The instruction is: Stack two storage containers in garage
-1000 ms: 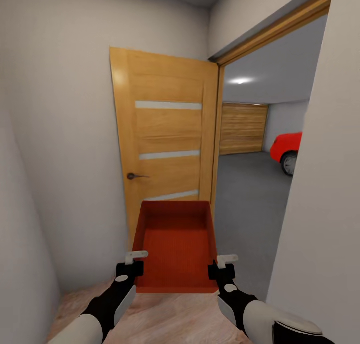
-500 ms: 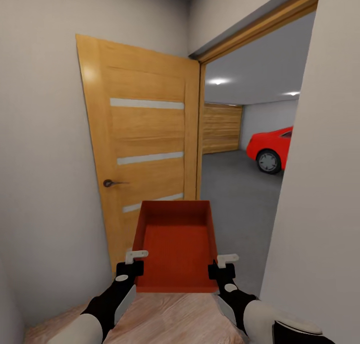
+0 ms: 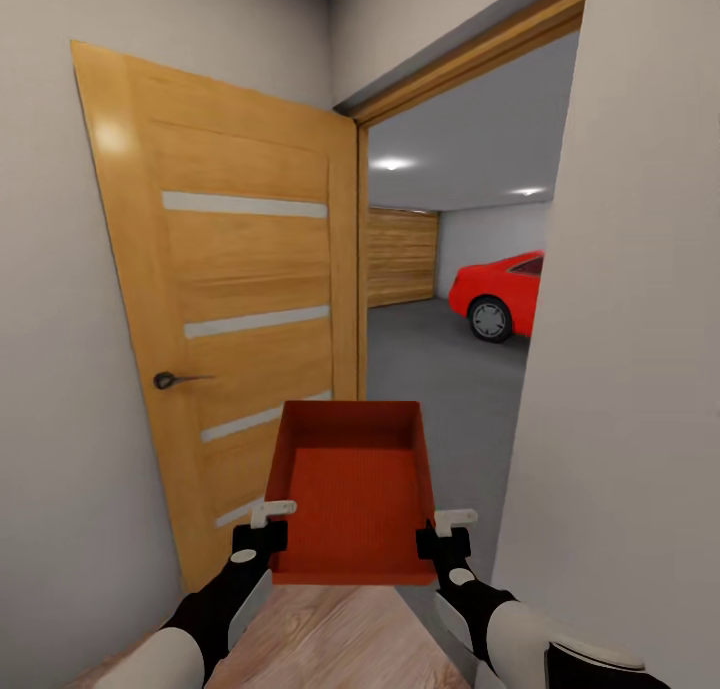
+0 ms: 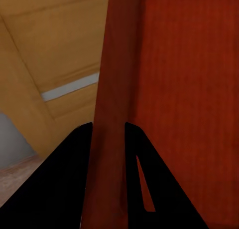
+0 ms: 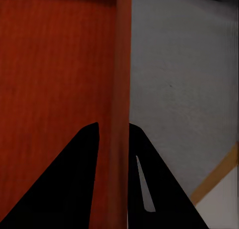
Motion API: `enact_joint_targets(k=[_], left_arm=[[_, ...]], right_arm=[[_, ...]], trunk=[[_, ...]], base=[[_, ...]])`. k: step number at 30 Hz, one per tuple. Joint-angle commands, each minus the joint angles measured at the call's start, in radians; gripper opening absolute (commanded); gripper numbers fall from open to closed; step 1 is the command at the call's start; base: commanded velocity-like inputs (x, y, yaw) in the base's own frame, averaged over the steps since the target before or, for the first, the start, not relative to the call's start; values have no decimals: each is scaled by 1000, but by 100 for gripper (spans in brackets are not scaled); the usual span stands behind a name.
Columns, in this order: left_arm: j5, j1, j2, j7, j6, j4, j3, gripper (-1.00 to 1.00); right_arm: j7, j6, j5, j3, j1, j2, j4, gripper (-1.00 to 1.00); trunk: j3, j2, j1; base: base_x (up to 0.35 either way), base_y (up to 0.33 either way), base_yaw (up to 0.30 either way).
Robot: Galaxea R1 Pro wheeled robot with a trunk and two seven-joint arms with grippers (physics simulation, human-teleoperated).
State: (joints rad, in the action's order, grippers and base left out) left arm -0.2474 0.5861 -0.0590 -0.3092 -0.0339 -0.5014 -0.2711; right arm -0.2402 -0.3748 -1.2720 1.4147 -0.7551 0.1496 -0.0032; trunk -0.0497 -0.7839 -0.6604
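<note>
Red bin (image 3: 352, 494) held up in front of the robot, left claw (image 3: 262, 527) pinched tight on its left wall, right claw (image 3: 448, 531) pinched on its right wall, open door (image 3: 225, 299) left, garage floor (image 3: 440, 369) far ahead

The orange-red rectangular storage container (image 3: 350, 489) looks like matt plastic: smooth plain walls and a finely ribbed inner bottom. At ten o'clock from it, the honey-coloured wooden door (image 3: 230, 299) has a satiny grained veneer that catches a soft highlight, with pale frosted strips set in and a dark metal lever handle (image 3: 175, 379). At one o'clock, the grey garage floor (image 3: 440, 369) appears matt and rough like concrete, the plank garage door (image 3: 400, 257) shows wood grain, and the red car (image 3: 497, 291) is glossy. At six o'clock, the light plank floor (image 3: 330, 639) is smooth wood.
</note>
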Motion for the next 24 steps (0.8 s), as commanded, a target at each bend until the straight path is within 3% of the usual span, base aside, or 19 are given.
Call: enact_joint_targets(k=[1,24], left_arm=[[-43,1,2,-11,-4,-1,53,-100],[-44,0,2,-10,-4,0,52,-100]], right_arm=[[-5,-7,8,-16,-1,-1,-1,-100],[-5,-7,8,-17,-1,-1,-2,-100]], trunk=[[-2,-1,-1],[-2,-1,-1]], base=[[219,230,-282],[223,234,-284]])
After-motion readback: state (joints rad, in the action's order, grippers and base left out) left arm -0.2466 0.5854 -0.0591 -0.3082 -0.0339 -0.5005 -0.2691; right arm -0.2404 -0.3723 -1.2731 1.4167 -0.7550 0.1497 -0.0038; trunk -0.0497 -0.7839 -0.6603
